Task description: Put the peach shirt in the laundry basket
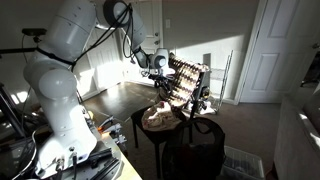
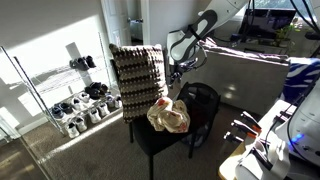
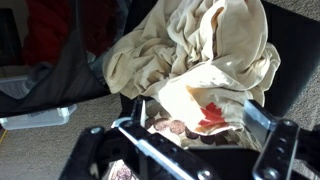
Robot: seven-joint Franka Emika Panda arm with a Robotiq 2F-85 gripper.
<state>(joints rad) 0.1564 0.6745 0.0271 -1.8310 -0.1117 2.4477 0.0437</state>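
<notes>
The peach shirt (image 3: pixel 200 50) lies crumpled on the seat of a dark chair and has a red leaf print. It shows in both exterior views (image 1: pixel 158 117) (image 2: pixel 168 115). My gripper (image 3: pixel 200 125) is open and empty, just above the shirt, with its fingers spread on either side of the near folds. It also shows in both exterior views (image 1: pixel 163 75) (image 2: pixel 178 68), in front of the chair's patterned back (image 2: pixel 135 70). The black laundry basket (image 2: pixel 203 103) stands right next to the chair and also shows in an exterior view (image 1: pixel 195 148).
A shoe rack (image 2: pixel 80 95) stands by the sunlit wall behind the chair. A white door (image 1: pixel 270 50) is at the back. The robot's base and cables (image 1: pixel 60 130) fill the near side. A clear plastic bin stands on the floor.
</notes>
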